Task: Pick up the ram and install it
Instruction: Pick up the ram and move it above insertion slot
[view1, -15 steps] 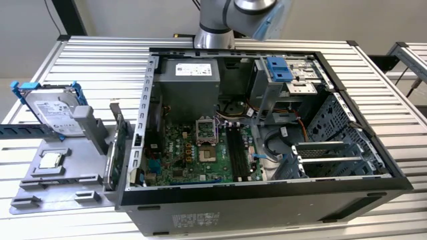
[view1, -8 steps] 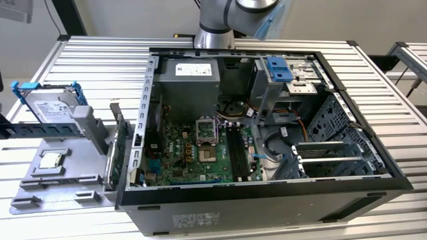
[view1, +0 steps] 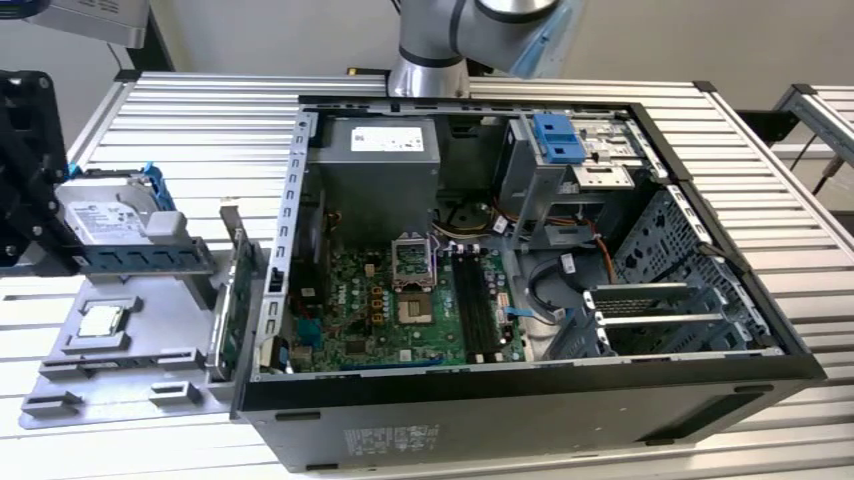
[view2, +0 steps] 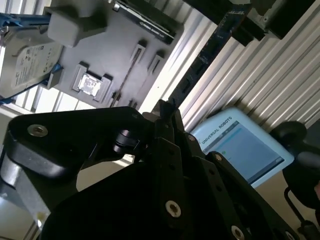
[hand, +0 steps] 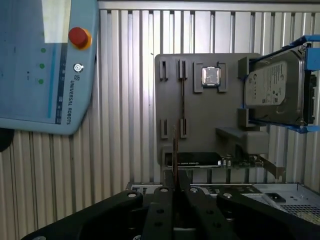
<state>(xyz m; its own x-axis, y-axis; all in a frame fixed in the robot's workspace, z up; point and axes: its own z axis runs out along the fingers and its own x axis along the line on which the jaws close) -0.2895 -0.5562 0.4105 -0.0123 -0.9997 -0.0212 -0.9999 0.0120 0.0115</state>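
I find the pincer (hand: 176, 176) pressed together on the ram (hand: 174, 150), which juts out beyond the fingertips. It appears edge-on in the first wrist view and as a long dark blue strip with black chips in the second wrist view. The pincer hangs in the air, well clear of the slatted tabletop (hand: 125, 100). The grey holder plate (hand: 200, 115), the hard drive (hand: 275, 85) in its blue frame and the teach pendant (hand: 45, 65) lie beyond it. In the exterior view the arm (view1: 430, 45) rises behind the open computer case (view1: 534, 420), its upper part cut off by the picture's edge. In the second wrist view the ram's far end merges with dark parts, and I cannot make it out.
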